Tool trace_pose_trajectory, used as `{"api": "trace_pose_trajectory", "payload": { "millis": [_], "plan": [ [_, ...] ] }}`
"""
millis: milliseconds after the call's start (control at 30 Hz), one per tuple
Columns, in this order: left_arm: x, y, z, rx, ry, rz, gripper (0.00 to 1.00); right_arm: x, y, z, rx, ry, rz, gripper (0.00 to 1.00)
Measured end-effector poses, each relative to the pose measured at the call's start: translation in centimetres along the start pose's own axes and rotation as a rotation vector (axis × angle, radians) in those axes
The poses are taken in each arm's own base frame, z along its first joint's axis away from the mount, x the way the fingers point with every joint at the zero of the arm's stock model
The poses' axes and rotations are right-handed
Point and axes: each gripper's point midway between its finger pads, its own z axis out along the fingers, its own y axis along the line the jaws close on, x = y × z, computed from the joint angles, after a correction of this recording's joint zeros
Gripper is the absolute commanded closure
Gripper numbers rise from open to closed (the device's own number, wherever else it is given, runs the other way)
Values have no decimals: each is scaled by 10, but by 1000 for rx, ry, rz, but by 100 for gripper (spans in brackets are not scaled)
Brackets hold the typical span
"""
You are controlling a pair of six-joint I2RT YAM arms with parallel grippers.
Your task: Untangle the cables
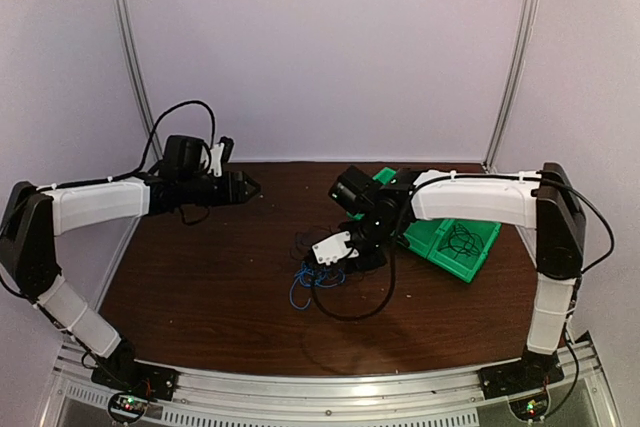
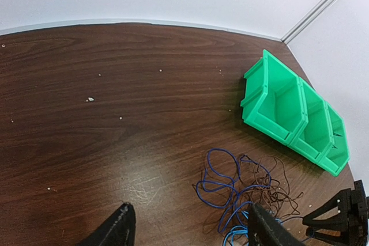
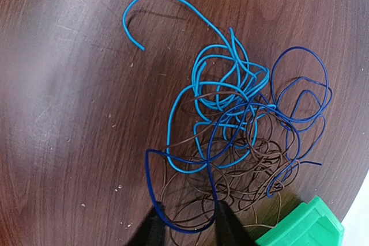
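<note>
At both wrists we see brown strands among the cables (image 3: 239, 113), which trail left; the right gripper (image 3: 187, 217) loosely straddles one loop, and the left gripper (image 2: 190, 211) gapes empty.

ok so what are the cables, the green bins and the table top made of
Cables: probably thin wire in smooth plastic sleeving; light blue, dark blue and brown, holding springy loops.
Green bins: likely molded plastic, even glossy colour.
Table: wood or wood-look laminate, dark brown grain, slight sheen; cannot tell which.
</note>
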Motion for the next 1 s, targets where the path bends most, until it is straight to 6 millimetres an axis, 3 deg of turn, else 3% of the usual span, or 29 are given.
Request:
{"api": "trace_pose_trajectory", "payload": {
  "millis": [100, 267, 433, 533, 700, 800, 867, 1000],
  "plan": [
    [0, 0, 0, 3, 0, -1, 33, -7, -1, -1, 8, -14, 1, 100],
    [0, -2, -1, 17, 3, 10, 39, -30, -13, -14, 35, -87, 45, 100],
    [-9, -18, -15, 66, -44, 76, 38, -71, -53, -59, 127, -237, 145, 100],
    [-18, -53, -58, 134, -180, 187, 36, -97, -80, -100, 196, -347, 203, 100],
    [-24, -150, -145, 387, -453, 398, 33, -129, -114, -171, 301, -520, 283, 100],
    [-23, -164, -169, 440, -553, 430, 31, -134, -118, -193, 325, -567, 320, 100],
    [-20, -162, -168, 431, -581, 427, 31, -136, -120, -202, 334, -589, 343, 100],
    [-1, -157, -144, 412, -571, 415, 31, -138, -120, -205, 321, -608, 380, 100]
  ]
}}
